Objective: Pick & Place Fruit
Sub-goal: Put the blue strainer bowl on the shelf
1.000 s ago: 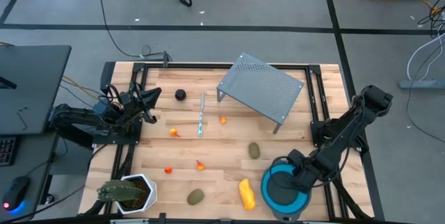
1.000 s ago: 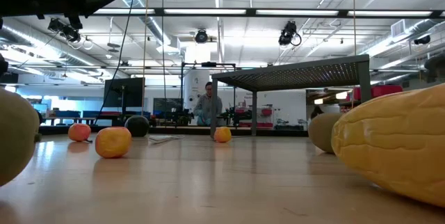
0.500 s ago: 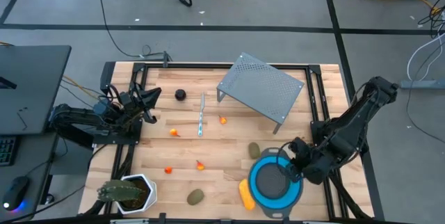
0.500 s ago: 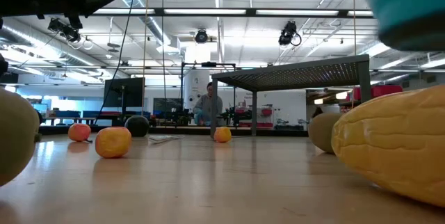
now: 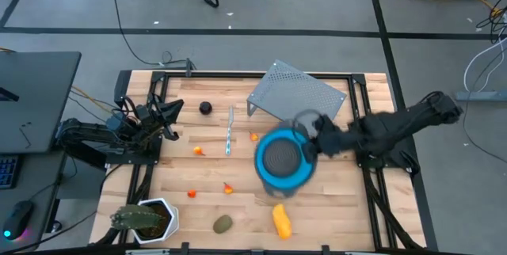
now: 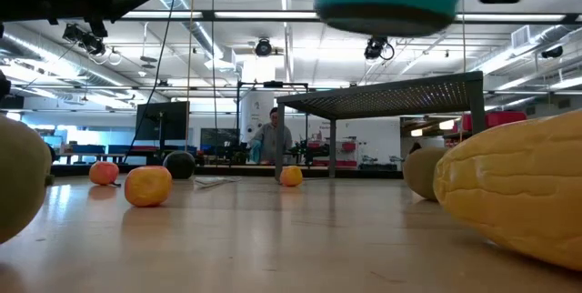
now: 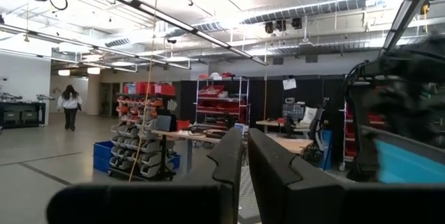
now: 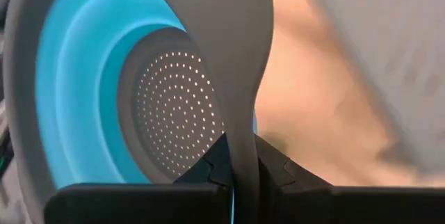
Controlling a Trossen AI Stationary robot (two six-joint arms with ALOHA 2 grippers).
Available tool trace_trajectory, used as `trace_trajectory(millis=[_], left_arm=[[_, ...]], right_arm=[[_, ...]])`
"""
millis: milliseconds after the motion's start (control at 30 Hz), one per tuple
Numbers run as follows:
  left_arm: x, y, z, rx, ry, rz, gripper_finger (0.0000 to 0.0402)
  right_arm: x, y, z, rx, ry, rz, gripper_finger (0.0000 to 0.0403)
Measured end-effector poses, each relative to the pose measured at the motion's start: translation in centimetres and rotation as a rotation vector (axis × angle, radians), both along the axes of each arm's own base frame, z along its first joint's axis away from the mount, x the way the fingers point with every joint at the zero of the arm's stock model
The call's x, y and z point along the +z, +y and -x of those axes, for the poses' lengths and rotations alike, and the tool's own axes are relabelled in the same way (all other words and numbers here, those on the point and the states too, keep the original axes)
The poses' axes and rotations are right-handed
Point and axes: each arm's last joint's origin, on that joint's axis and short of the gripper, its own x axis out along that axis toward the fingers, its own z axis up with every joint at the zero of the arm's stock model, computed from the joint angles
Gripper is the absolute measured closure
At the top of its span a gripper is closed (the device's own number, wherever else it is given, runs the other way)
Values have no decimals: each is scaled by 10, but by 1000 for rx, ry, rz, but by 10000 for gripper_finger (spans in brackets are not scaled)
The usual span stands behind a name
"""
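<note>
The table (image 5: 333, 207) fills the frame's centre. Above its middle the right tool (image 5: 310, 138) hangs, clamped on the grey rim of a blue colander (image 5: 281, 160). At centre left the left tool (image 5: 176, 106) rests, pinched narrow and empty. The fruit lies scattered: yellow piece (image 5: 281, 219) bottom centre, olive oval (image 5: 223, 223) beside it, dark round one (image 5: 205, 107) upper left, orange bits (image 5: 198, 150) between.

No legible text or labels
</note>
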Motion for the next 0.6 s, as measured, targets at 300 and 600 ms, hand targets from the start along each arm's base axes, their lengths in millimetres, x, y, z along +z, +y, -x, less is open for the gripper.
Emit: trace_trajectory(millis=[300, 600], left_arm=[[0, 0, 0, 0, 0, 0, 370], [0, 0, 0, 0, -5, 0, 370]], right_arm=[[24, -82, -5, -91, -33, -64, 373], [26, -136, 12, -162, -30, -75, 373]])
